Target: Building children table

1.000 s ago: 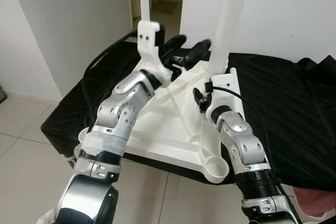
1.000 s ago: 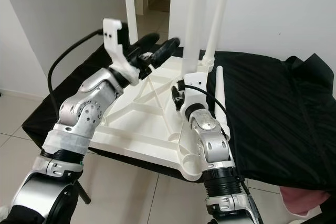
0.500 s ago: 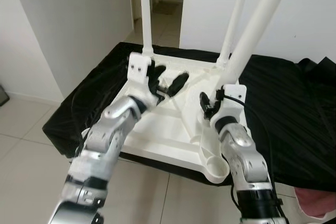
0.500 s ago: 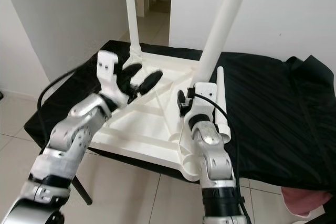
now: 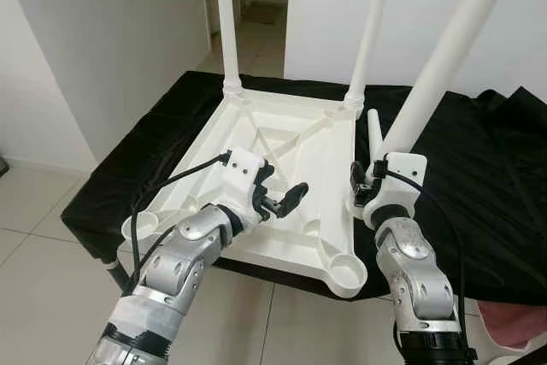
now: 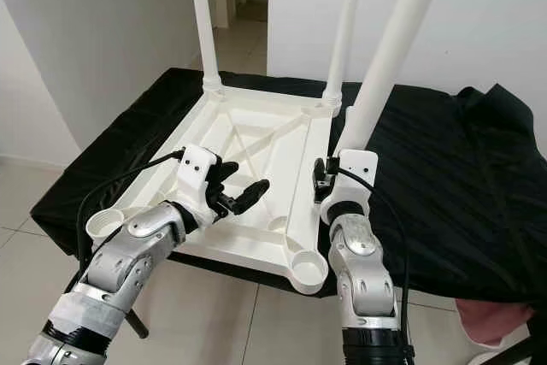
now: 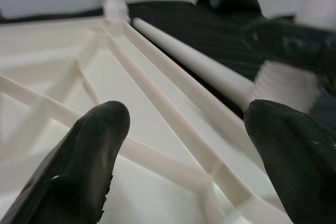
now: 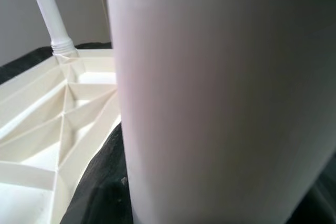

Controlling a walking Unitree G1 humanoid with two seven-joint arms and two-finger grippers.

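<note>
While clamping leg (image 5: 444,49), right gripper (image 5: 363,187).

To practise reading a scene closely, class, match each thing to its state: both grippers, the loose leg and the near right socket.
Things:
1. left gripper
2. right gripper
3. loose leg
4. near right socket

States:
A. lies on the cloth
B. empty
C. open over the tabletop
D. shut on a leg

Pairs: 1-C, 2-D, 3-A, 4-B
</note>
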